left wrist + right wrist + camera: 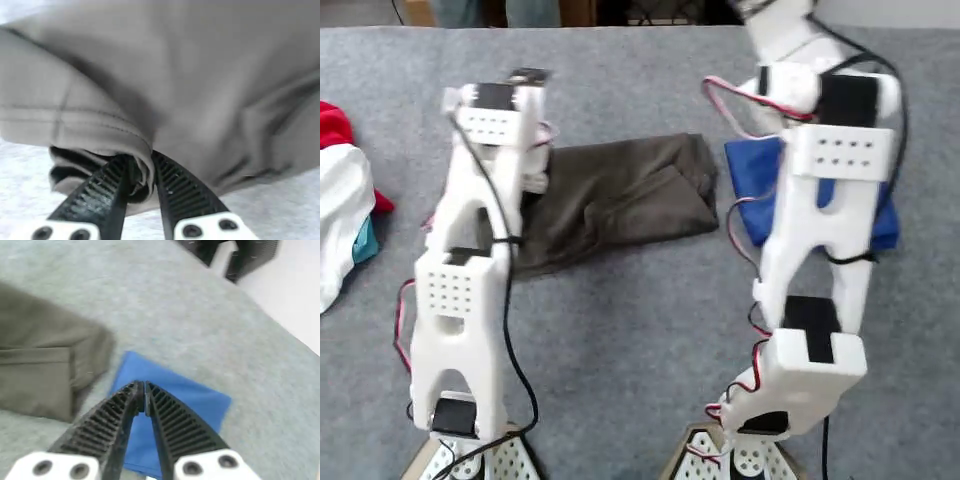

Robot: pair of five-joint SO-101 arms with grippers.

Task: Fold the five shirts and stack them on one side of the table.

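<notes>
Table layout reads like a pipeline: unfolded stock at the left edge, work zone mid-table, finished pieces toward the right edge. Olive shirt lies mid-table, part-folded and bunched, probably so either arm can get at it. Heap of white, red and teal shirts sits against the left edge, not yet folded, parked out of the way. Blue shirt is folded flat just right of the olive one, likely the base of the stack.

Left gripper: jaws nearly together, clamped on the olive shirt's hemmed edge at its left end, with cloth pinched between the toothed faces. Looks like a grip for dragging or folding over.

Right gripper: jaws together, nothing between them, hanging over the blue shirt. It doesn't touch the cloth.
</notes>
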